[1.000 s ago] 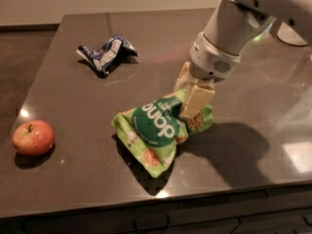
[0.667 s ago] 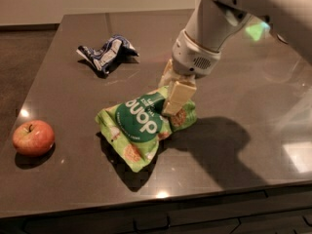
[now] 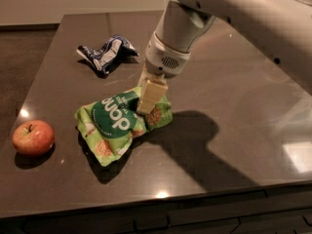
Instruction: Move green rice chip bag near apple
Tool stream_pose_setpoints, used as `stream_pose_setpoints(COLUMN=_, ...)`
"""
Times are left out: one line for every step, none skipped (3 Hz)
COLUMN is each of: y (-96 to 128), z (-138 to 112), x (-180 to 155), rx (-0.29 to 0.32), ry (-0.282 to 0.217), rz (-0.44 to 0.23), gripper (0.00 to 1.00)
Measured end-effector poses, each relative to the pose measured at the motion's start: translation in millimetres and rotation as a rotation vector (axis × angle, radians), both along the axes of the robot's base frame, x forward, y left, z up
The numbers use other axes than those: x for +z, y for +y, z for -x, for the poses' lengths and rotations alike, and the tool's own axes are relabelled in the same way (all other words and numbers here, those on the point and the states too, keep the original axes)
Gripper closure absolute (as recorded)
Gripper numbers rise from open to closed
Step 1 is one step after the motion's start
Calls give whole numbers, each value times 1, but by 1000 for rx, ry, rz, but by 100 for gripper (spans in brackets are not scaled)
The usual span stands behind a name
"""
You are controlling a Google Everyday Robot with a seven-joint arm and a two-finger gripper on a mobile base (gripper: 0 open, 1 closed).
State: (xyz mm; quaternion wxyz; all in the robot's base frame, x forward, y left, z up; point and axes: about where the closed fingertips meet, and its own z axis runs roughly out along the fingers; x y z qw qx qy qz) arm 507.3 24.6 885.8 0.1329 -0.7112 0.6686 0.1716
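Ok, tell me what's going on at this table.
The robot's end effector grips the green rice chip bag by its upper right edge, in the middle of the dark table. The apple sits near the table's left edge, with a gap between it and the bag. A crumpled blue-and-white bag lies farther back.
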Motion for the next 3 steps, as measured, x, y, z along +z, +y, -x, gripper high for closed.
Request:
stream_pose_setpoints(y=16, z=-2, x=-1, rx=-13, ry=18, rz=9, gripper=100)
stream_pose_setpoints(y=28, z=-2, x=0, rx=-19, ry=37, rz=13, gripper=84)
stream_pose_setpoints(y=34, z=-2, x=2, rx=-23, ry=48, rz=14, gripper=61)
